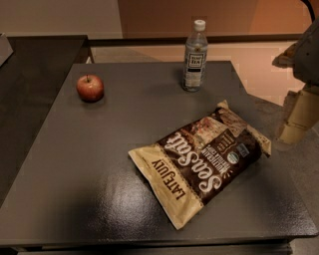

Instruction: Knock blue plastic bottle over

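Bottle: the clear bluish plastic bottle with white cap (195, 56) stands upright at 12 o'clock on the dark grey table (89, 164).
Gripper: the gripper (296, 117) is at 3 o'clock, off the table; it is released.
Risk: a hard sweep could send the bottle off the far edge.

- You are looking down on a dark grey table (89, 199) with a faintly speckled top; it fills most of the view.
- A soft sheen of light lies on its near middle, and the front left corner falls into shadow.
- To your left stands a second dark surface (35, 64), just beside the table and set at an angle to it.
- Beyond the far edge you see a pale, warm-toned floor (249, 57), turning greyer at the right (299, 169).
- A dark strip (149, 41) runs along the foot of the wall.
- The wall is pale beige at the left (60, 17) and orange-brown at the right (199, 12).
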Motion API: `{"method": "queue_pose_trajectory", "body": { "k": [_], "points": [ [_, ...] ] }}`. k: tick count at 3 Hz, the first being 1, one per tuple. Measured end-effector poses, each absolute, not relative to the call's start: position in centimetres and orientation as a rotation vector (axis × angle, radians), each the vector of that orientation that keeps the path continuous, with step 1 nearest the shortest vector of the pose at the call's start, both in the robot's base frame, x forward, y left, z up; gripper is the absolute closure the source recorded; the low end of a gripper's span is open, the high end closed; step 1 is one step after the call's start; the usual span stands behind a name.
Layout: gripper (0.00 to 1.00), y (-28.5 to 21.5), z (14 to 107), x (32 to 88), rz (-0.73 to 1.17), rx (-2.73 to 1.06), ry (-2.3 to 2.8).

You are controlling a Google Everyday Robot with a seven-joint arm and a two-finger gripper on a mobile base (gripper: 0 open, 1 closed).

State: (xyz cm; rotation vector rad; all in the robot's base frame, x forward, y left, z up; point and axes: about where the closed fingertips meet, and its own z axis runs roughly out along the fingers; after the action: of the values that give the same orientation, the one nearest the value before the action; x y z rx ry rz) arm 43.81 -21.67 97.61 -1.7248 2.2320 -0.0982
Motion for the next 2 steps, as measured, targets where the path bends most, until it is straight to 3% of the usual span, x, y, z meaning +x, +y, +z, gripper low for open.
{"method": "queue_pose_trajectory", "body": {
  "k": [2],
  "points": [
    [0.0, -21.86, 97.75, 44.27, -0.094, -1.703, 2.226]
  ]
}}
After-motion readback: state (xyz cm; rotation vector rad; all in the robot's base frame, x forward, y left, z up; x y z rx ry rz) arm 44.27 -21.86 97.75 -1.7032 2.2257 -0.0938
